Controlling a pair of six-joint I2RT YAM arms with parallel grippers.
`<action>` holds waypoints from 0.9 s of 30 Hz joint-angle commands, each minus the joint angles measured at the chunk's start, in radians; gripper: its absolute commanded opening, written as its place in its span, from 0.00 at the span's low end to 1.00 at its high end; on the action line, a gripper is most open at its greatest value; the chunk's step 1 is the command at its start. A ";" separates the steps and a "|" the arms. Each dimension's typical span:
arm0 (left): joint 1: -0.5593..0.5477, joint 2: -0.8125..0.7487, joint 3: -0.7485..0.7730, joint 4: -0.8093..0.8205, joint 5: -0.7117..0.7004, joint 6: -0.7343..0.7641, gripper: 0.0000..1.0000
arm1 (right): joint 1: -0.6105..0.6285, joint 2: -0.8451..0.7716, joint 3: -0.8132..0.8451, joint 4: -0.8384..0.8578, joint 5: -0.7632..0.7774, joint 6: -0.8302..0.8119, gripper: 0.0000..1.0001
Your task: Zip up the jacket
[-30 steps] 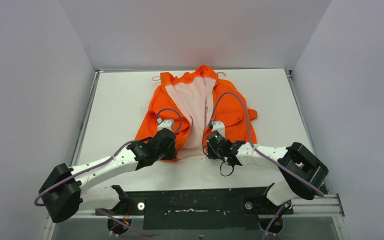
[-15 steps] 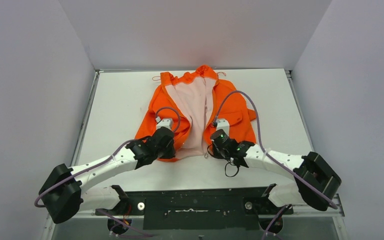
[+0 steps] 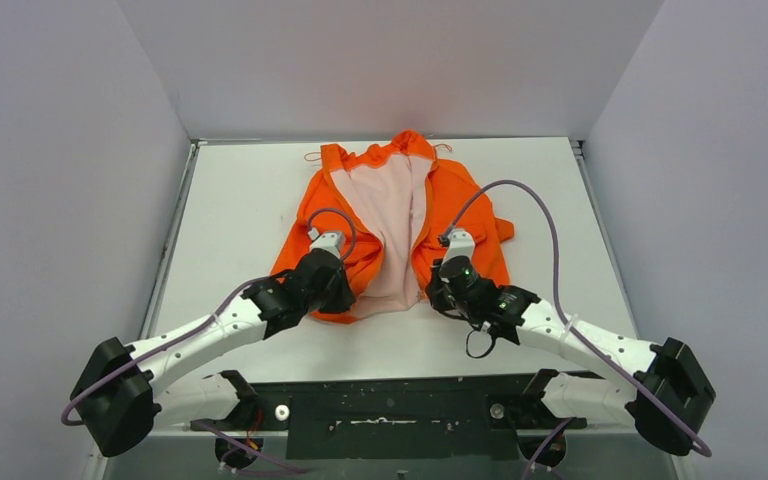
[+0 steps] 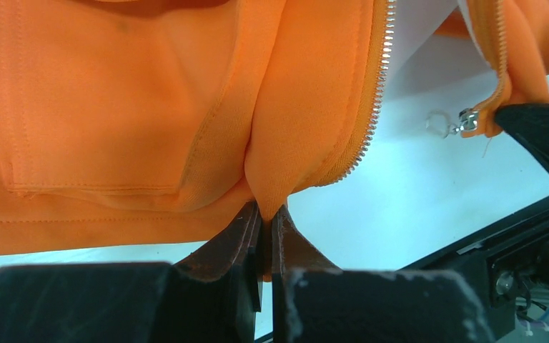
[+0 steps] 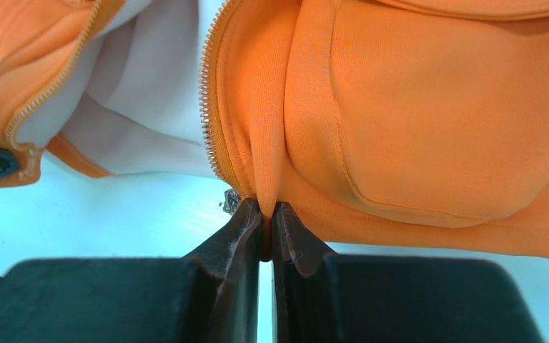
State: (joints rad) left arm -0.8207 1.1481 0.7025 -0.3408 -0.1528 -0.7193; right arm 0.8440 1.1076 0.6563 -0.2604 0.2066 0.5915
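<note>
**A:** Where is the jacket?

**B:** Flat on its back on the table, in the table's middle. The collar is toward the table's far edge and the hem toward the near edge. The front is spread open, and the pale lining shows as a strip between the two orange panels.

**A:** And the left gripper?

**B:** It's at the hem, on the table's left half. The fingers are pressed together on a fold of orange fabric at the bottom corner of that panel. The zipper teeth run up just beside the pinch, and a pocket lies on the far side of the fold from the teeth.

**A:** What about the right gripper?

**B:** The same on the table's right half. Its fingers are clamped on the bottom edge of the other panel, with cloth bunched up above the tips. The slider with its little ring sits just beside the tips, held up off the table. It may be touching a finger, but I can't tell whether it's in the pinch.

**A:** Are the two sides joined?

**B:** No, both rows of teeth are apart and the lining and bare table show between them. Each wrist view shows a dark shape at the opposite panel's corner, which looks like the other gripper.
</note>
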 commanded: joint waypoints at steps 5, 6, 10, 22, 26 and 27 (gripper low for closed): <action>0.007 -0.043 0.009 0.117 0.091 0.009 0.00 | 0.003 -0.129 -0.079 0.071 -0.174 0.036 0.00; 0.006 -0.045 0.002 0.139 0.108 0.006 0.00 | 0.003 -0.148 -0.092 0.097 -0.189 0.041 0.00; 0.010 -0.053 -0.017 0.212 0.152 -0.016 0.00 | 0.003 -0.198 -0.137 0.207 -0.241 0.048 0.00; 0.039 -0.141 -0.100 0.542 0.258 -0.117 0.00 | -0.006 -0.315 -0.225 0.544 -0.310 0.021 0.00; 0.059 -0.173 -0.131 0.640 0.278 -0.152 0.00 | -0.014 -0.326 -0.241 0.626 -0.329 0.014 0.00; 0.065 -0.180 -0.137 0.661 0.282 -0.159 0.00 | -0.016 -0.326 -0.245 0.646 -0.338 0.013 0.00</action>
State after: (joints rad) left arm -0.7746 1.0142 0.5762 0.1032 0.0822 -0.8299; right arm 0.8375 0.8043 0.4171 0.1688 -0.0887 0.6140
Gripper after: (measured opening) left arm 0.039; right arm 0.069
